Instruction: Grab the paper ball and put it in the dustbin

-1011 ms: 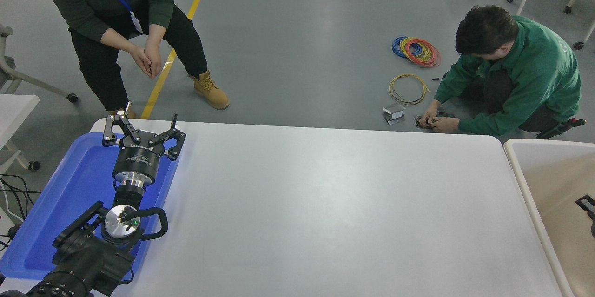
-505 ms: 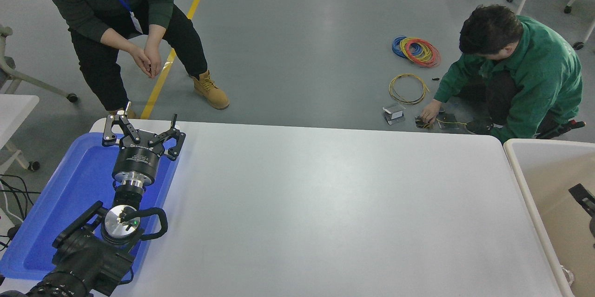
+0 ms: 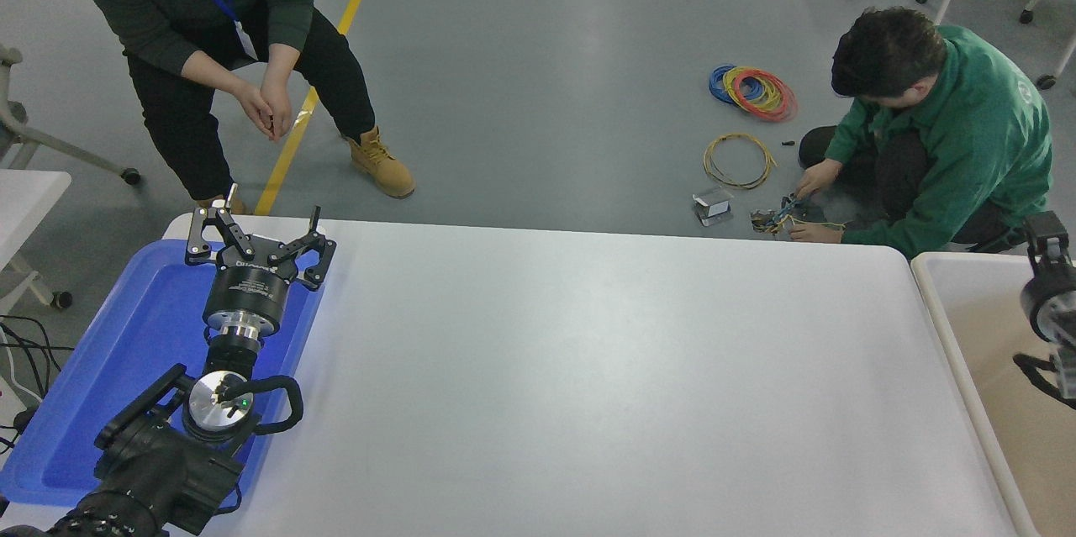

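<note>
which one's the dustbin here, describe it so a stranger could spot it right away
Start at the white table and follow it to its right end. The dustbin stands against that end, cut off by the picture's edge. Its thick white rounded rim and beige inner walls set it apart from the flat blue tray at the left end.

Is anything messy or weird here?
The table looks tidy and nothing is spilled. The odd part is that no paper ball shows anywhere. The left tool hangs open over the blue tray, and the right arm is above the dustbin.
</note>
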`<action>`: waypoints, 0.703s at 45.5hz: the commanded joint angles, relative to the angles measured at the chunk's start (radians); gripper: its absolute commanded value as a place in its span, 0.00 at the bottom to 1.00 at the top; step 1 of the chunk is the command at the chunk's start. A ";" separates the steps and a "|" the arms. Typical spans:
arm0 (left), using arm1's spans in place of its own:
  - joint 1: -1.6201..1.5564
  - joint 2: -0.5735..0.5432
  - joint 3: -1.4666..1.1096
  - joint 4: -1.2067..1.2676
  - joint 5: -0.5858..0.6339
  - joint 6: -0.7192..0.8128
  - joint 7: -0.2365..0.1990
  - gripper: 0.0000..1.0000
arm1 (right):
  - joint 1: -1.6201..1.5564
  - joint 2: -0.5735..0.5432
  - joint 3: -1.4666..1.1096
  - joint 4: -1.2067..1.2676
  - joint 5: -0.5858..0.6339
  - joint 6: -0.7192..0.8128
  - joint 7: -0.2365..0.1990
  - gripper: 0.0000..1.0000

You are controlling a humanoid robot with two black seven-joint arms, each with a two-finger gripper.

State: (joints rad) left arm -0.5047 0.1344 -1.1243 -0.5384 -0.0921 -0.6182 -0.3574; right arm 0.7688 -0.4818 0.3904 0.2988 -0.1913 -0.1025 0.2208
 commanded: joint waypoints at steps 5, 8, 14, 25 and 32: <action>0.000 0.001 0.000 0.000 0.000 0.000 0.000 1.00 | -0.035 -0.004 0.442 0.267 -0.005 0.004 0.140 1.00; 0.000 -0.001 0.000 0.000 0.000 0.000 0.000 1.00 | -0.060 0.003 0.510 0.328 -0.005 0.006 0.178 1.00; 0.000 0.001 0.000 0.000 0.000 0.000 0.000 1.00 | -0.126 0.029 0.636 0.444 -0.007 0.009 0.252 1.00; 0.000 0.001 0.000 0.000 0.000 0.000 0.000 1.00 | -0.272 0.078 0.771 0.573 -0.008 0.154 0.278 1.00; 0.000 0.001 0.000 0.000 0.000 0.000 0.000 1.00 | -0.327 0.111 0.780 0.571 -0.010 0.195 0.278 1.00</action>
State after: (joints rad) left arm -0.5047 0.1344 -1.1245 -0.5384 -0.0920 -0.6182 -0.3574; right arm 0.5433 -0.4156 1.0876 0.8072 -0.1994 0.0097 0.4749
